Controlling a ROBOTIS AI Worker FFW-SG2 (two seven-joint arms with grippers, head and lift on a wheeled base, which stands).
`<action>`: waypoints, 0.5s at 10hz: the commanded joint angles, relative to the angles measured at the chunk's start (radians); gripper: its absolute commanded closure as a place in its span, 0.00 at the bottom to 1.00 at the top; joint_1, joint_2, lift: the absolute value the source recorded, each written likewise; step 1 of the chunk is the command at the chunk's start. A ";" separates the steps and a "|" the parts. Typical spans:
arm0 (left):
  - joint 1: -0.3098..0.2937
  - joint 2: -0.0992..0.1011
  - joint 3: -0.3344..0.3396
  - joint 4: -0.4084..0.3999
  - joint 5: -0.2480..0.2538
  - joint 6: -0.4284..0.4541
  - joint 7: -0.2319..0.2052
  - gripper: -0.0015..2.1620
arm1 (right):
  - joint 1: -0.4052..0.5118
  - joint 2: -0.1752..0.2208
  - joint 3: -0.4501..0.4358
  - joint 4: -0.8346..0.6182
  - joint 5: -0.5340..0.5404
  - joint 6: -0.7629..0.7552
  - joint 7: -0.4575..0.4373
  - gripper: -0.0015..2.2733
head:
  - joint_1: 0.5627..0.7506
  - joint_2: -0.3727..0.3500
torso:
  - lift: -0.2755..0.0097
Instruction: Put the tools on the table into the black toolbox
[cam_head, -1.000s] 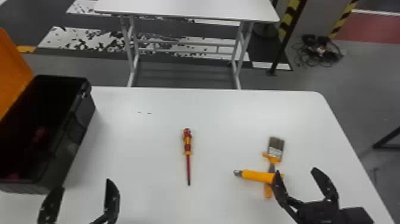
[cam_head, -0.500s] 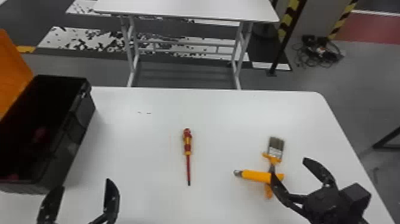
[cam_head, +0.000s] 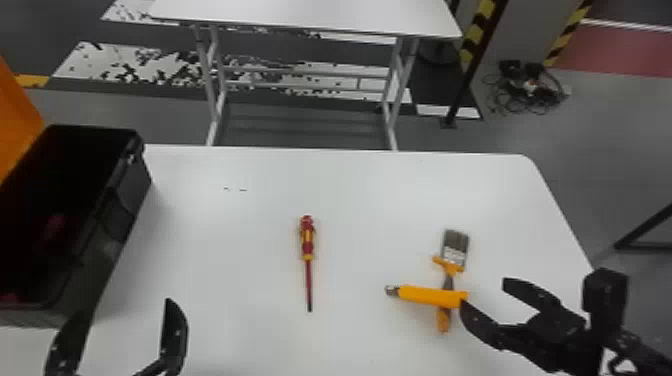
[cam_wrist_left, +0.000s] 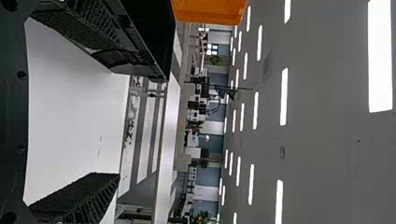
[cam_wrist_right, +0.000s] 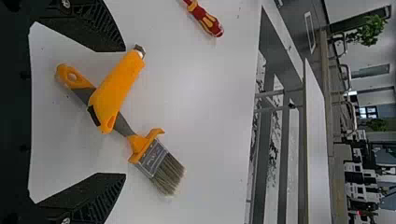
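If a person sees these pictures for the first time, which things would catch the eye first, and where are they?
Probably the orange-yellow utility knife lying across the paintbrush, beside the open right gripper. Next, the red and yellow screwdriver stands out near the middle of the white table. At the robot's left, the black toolbox with its raised orange lid is also striking.

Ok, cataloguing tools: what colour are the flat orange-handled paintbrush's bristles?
Brownish bristles, clearest in right wrist view.
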 joint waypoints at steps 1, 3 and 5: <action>0.000 0.002 0.000 -0.003 0.000 0.000 0.000 0.00 | 0.001 0.000 -0.012 -0.057 -0.019 0.062 0.018 0.02 | 0.70 0.36 | 0.70; -0.008 0.008 -0.002 -0.004 0.002 0.015 -0.019 0.00 | -0.013 -0.036 -0.041 -0.131 -0.016 0.273 0.081 0.03 | 0.70 0.37 | 0.70; -0.009 0.015 -0.003 -0.006 0.009 0.021 -0.025 0.00 | -0.048 -0.060 -0.058 -0.185 -0.011 0.436 0.116 0.04 | 0.70 0.34 | 0.70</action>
